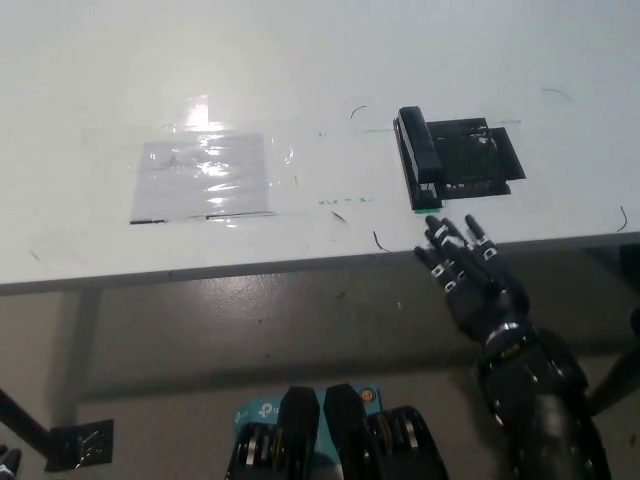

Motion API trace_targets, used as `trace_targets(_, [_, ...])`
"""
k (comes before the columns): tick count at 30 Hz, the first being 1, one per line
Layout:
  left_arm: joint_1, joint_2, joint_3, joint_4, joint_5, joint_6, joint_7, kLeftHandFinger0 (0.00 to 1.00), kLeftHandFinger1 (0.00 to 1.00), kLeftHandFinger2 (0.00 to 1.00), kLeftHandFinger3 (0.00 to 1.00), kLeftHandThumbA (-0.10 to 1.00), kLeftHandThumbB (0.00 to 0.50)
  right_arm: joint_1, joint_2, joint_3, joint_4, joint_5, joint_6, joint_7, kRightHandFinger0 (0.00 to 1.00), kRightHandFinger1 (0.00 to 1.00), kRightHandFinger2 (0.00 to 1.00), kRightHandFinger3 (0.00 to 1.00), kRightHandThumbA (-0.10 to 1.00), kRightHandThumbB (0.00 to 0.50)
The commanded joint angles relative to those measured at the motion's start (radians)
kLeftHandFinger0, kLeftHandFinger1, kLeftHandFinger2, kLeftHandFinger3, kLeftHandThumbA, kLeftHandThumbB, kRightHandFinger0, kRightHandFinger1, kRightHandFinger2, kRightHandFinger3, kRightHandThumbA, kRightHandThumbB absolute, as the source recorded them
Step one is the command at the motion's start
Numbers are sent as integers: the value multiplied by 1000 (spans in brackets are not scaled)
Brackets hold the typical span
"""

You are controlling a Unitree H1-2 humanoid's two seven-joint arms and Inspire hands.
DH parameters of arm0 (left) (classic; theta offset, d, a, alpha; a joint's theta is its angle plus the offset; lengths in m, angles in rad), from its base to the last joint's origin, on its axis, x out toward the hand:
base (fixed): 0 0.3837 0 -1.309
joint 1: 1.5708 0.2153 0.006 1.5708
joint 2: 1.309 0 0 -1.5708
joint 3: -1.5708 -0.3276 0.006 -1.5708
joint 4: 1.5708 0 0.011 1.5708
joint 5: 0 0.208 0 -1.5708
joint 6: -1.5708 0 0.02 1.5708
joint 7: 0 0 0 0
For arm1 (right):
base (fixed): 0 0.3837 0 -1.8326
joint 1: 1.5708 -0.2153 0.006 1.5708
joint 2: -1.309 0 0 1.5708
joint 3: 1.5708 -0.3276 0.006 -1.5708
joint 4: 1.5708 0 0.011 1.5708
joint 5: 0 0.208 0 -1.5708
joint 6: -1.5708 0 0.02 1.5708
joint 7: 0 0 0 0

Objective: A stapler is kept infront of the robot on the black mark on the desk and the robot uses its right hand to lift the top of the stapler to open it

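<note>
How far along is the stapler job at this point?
Done: I can't tell whether the stapler on the black mark is open. In hand: nothing; the right hand is open at the desk edge, apart from it. Left: confirm the top is lifted.

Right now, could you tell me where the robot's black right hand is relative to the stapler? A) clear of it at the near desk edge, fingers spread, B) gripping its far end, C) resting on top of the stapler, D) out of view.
A: the right hand sits at the near edge of the desk with fingers apart, holding nothing, while the stapler lies untouched beyond it.
</note>
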Motion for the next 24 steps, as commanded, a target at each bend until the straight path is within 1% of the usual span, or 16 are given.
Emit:
trace_targets(1, [4, 39, 25, -58, -8, 22, 12, 414, 515, 631, 794, 806, 0, -20, -68, 36, -182, 223, 77, -121, 689, 756, 885, 1000, 888, 0])
trace_targets(2, [5, 38, 25, -64, -8, 26, 12, 427, 525, 633, 795, 805, 0, -16, -81, 29, -197, 226, 77, -123, 703, 766, 900, 1000, 996, 4])
trace_targets(3, [1, 42, 28, -48, -11, 3, 7, 410, 515, 626, 786, 809, 0, -9, -112, 0, -214, 202, 77, -78, 728, 762, 891, 1000, 902, 0])
trace_targets(5, [-4, 43, 31, -40, -12, 2, 8, 393, 502, 621, 800, 813, 0, 2, -143, -19, -228, 181, 77, -49, 736, 748, 862, 1000, 861, 0])
trace_targets(6, [-6, 45, 31, -34, -9, -4, 8, 389, 498, 610, 786, 817, 0, 23, -167, -55, -229, 103, 77, -2, 690, 694, 802, 987, 845, 0])
trace_targets(7, [-6, 46, 32, -27, -10, -9, 7, 384, 490, 602, 782, 821, 0, 44, -194, -77, -224, 29, 65, 43, 610, 647, 751, 911, 754, 0])
trace_targets(8, [-8, 46, 31, -24, -11, -11, 6, 383, 489, 601, 782, 821, 0, 49, -201, -83, -222, 9, 63, 57, 609, 643, 744, 906, 728, 0])
trace_targets(9, [-11, 46, 32, -19, -12, -13, 6, 375, 484, 599, 782, 817, 0, 70, -226, -91, -220, -17, 42, 95, 601, 648, 759, 921, 721, 0])
trace_targets(10, [-12, 46, 32, -24, -8, -8, 10, 389, 495, 606, 784, 813, 0, 88, -248, -97, -206, -66, 16, 117, 597, 649, 749, 940, 660, 0])
trace_targets(12, [-12, 48, 36, -22, -16, -8, 6, 395, 494, 600, 773, 804, 0, 128, -292, -78, -145, -221, -90, 179, 544, 605, 712, 914, 636, 0])
trace_targets(13, [-11, 47, 37, -27, -13, -3, 8, 397, 494, 600, 773, 804, 0, 142, -306, -64, -111, -283, -132, 189, 526, 583, 661, 855, 636, 1])
trace_targets(15, [-14, 49, 35, -33, -9, 6, 10, 398, 492, 610, 789, 811, 0, 169, -322, -58, -30, -364, -216, 201, 474, 509, 576, 779, 615, 43])
trace_targets(16, [-14, 51, 34, -18, -4, -17, 6, 378, 483, 605, 784, 813, 0, 181, -343, -35, 7, -426, -246, 201, 446, 478, 557, 750, 656, 43])
trace_targets(18, [-15, 53, 32, -5, 1, -21, 5, 395, 505, 611, 782, 814, 7, 192, -354, -25, 86, -467, -315, 229, 443, 463, 539, 727, 643, 68])
trace_targets(21, [-9, 50, 34, -32, -6, 2, 6, 395, 504, 618, 792, 823, 0, 191, -346, -19, 138, -492, -355, 245, 409, 416, 497, 689, 610, 12])
trace_targets(24, [-14, 54, 31, -37, -5, 7, 4, 386, 496, 615, 785, 811, 0, 204, -328, -17, 159, -502, -377, 256, 409, 427, 499, 691, 603, 15])
